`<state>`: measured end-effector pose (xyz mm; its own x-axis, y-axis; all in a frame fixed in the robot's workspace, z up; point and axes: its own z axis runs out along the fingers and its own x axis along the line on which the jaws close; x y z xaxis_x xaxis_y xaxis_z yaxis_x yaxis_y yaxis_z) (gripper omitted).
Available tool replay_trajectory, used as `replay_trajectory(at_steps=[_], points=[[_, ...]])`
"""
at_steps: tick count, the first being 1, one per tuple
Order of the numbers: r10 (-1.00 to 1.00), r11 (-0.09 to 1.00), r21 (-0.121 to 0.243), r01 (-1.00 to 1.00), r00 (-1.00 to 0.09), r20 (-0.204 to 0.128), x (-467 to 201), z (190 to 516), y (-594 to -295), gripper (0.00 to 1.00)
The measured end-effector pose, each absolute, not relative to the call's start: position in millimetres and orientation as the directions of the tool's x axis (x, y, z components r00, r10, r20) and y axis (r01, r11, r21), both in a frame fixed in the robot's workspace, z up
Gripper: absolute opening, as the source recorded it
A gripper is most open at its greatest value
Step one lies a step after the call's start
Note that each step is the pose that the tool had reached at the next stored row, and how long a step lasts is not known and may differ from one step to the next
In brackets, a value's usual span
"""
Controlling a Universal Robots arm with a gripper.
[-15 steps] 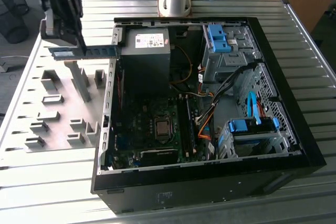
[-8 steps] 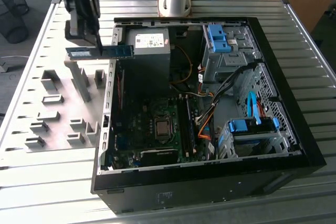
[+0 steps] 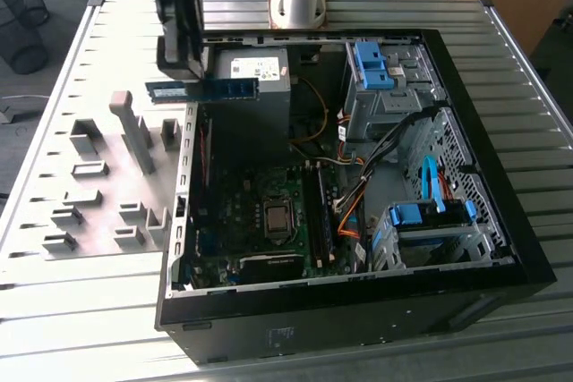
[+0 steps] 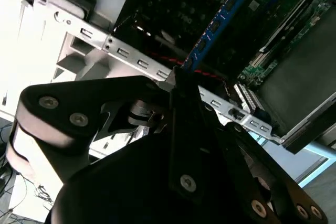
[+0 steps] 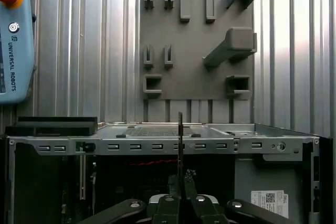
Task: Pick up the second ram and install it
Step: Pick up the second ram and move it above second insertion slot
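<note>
In the exterior view's upper left, the gripper (image 3: 189,74) hung pointing downward over the open computer case's (image 3: 358,310) left wall. Its fingers (image 4: 181,98) were clamped on the second ram (image 3: 206,89), held level in the air, well above the motherboard (image 3: 237,212).

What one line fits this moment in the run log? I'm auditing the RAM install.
gripper: shut on second ram | second ram: airborne, level, over computer case side wall | install: not seated in a slot
</note>
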<state>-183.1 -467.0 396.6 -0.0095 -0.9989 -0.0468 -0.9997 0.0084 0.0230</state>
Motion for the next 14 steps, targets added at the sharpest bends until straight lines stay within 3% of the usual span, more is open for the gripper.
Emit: replay_trajectory(at_steps=[14], points=[[-0.999,0.008,0.023,-1.0,-0.009,-0.047,-119.5,392.6,-467.0,0.14]])
